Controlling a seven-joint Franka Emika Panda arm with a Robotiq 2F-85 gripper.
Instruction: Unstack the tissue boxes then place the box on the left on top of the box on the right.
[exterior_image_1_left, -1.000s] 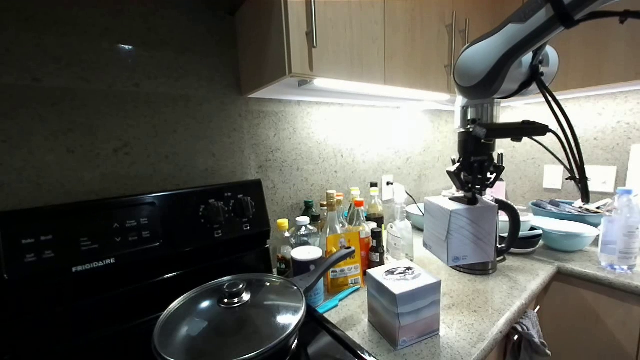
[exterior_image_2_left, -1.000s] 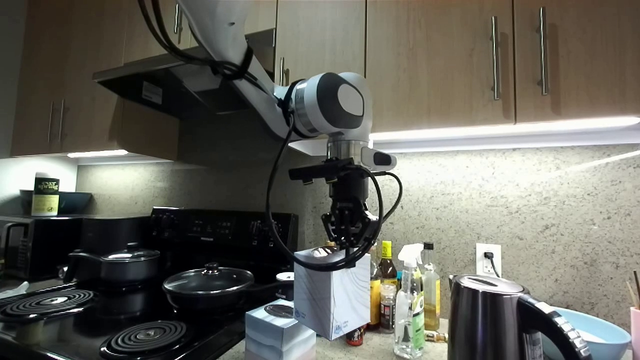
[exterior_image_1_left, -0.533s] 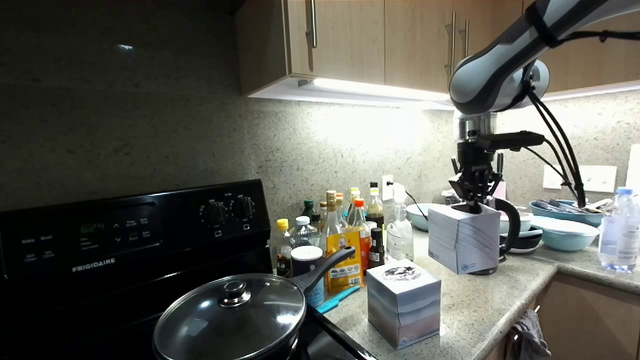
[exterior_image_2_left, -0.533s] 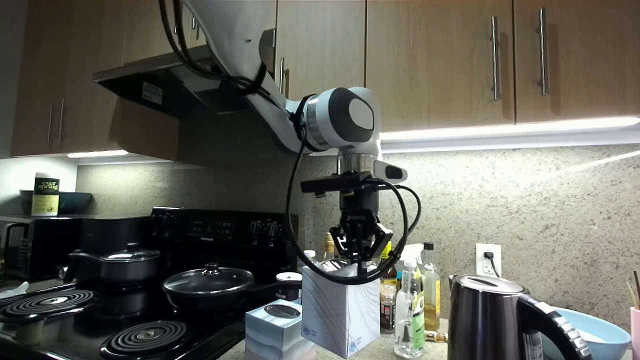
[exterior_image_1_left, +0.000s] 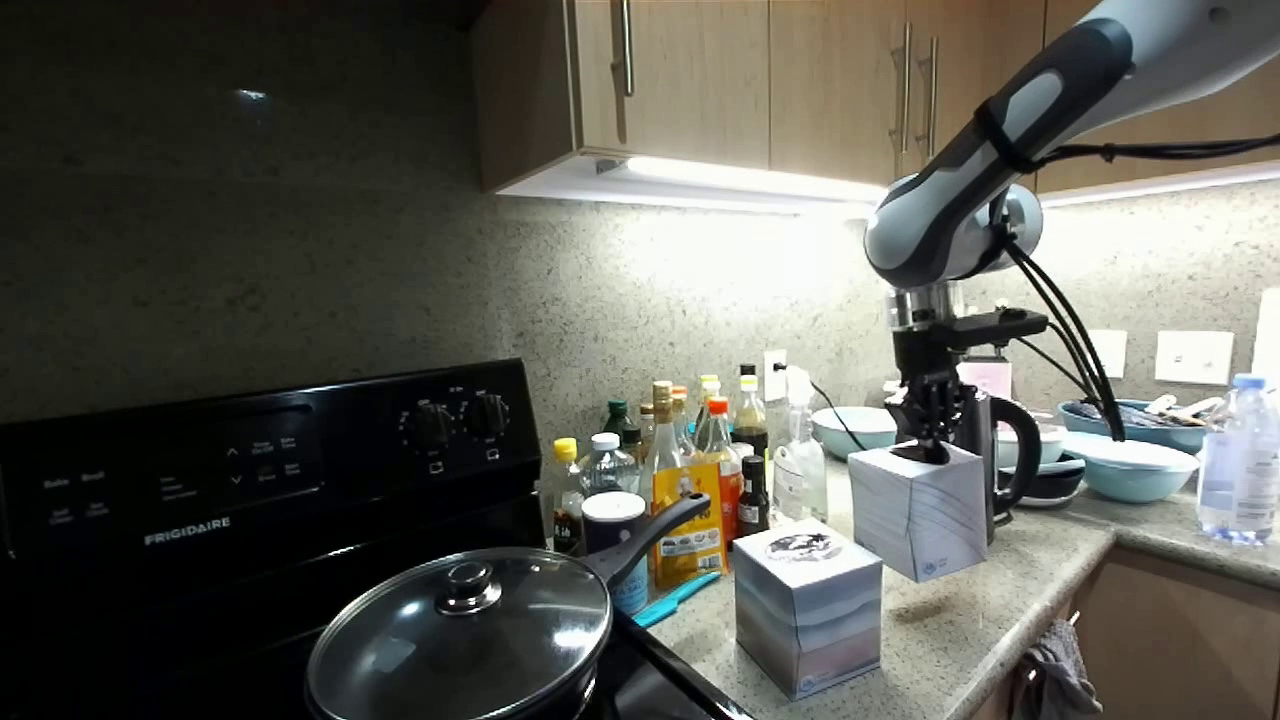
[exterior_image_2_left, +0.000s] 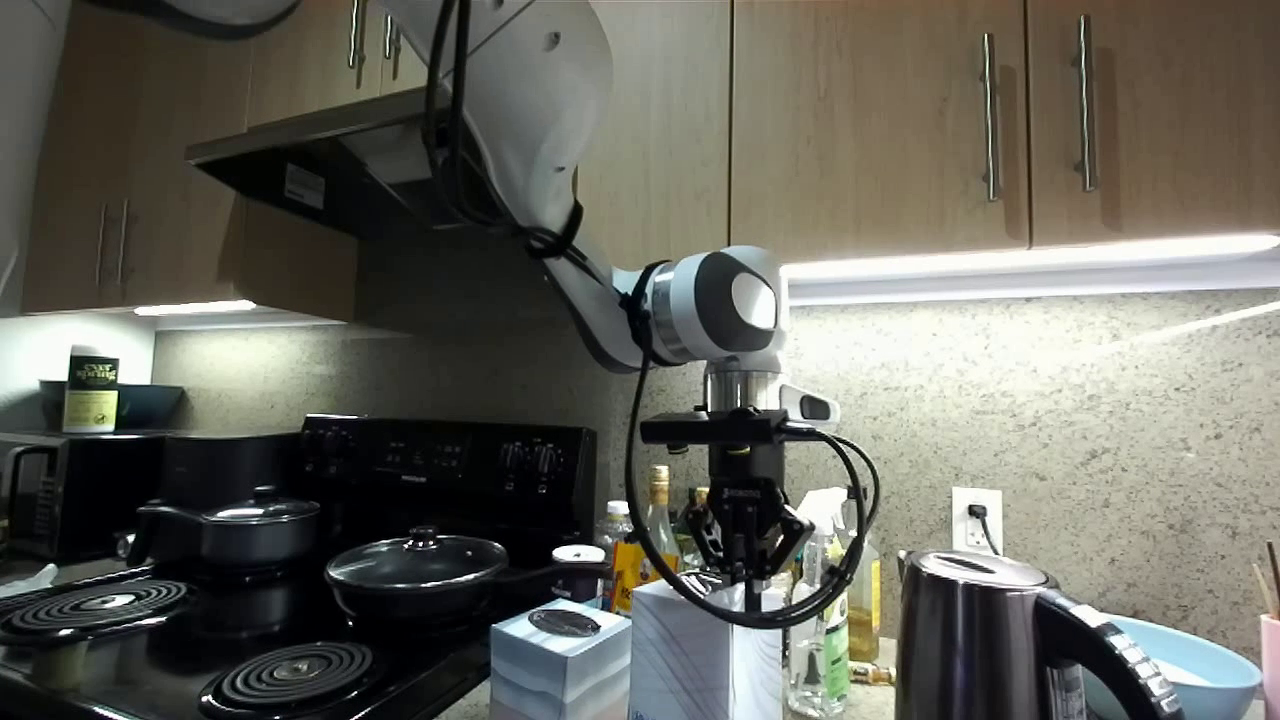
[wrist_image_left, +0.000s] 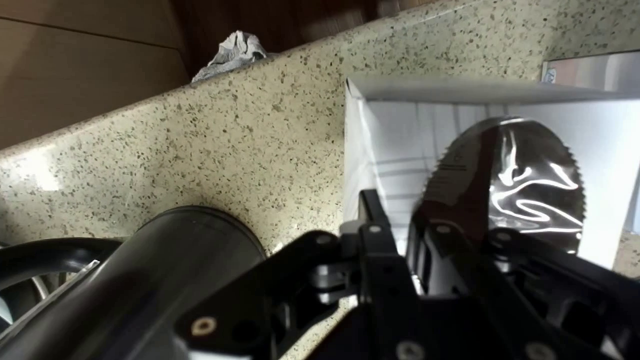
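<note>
Held box cut off below in exterior view; fingers partly hidden.

In an exterior view, a white-and-grey robot arm slants down from the upper right, its black two-fingered gripper clamped and pointing downward, right of centre.

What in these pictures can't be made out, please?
Held box: bottom cut off by the picture's lower edge in an exterior view.
Other box: mostly hidden by held box and right edge in the wrist view.
Frying pan: inside obscured by its dark, shiny lid in both exterior views.
</note>
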